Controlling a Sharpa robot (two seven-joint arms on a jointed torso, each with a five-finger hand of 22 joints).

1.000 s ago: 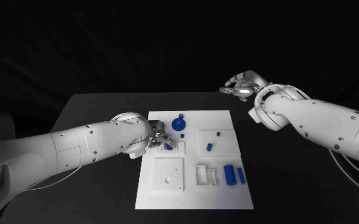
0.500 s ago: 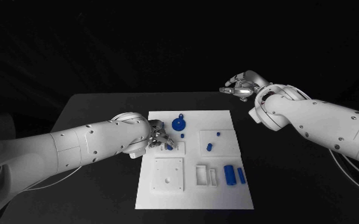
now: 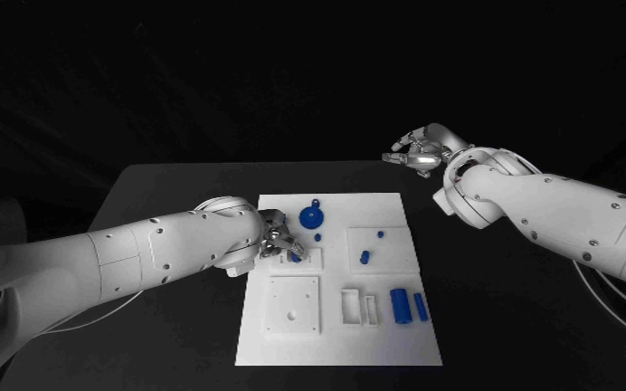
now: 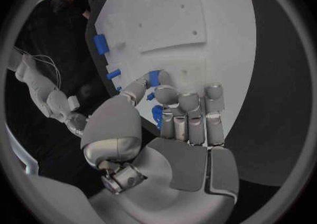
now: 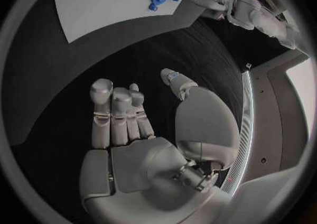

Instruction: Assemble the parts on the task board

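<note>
Board (image 3: 392,337) mid-table still has loose parts (pegs (image 3: 407,305) near right), so you've lots left. Left hand (image 3: 278,242) pinches a blue part (image 4: 155,77) at its left edge; right hand (image 3: 420,151) hovers empty, fingers apart.

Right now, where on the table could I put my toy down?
Bare black table lies behind the left arm, and more lies right of the task board, under the right arm. It is crowded by the left robot hand at the blue parts.
</note>
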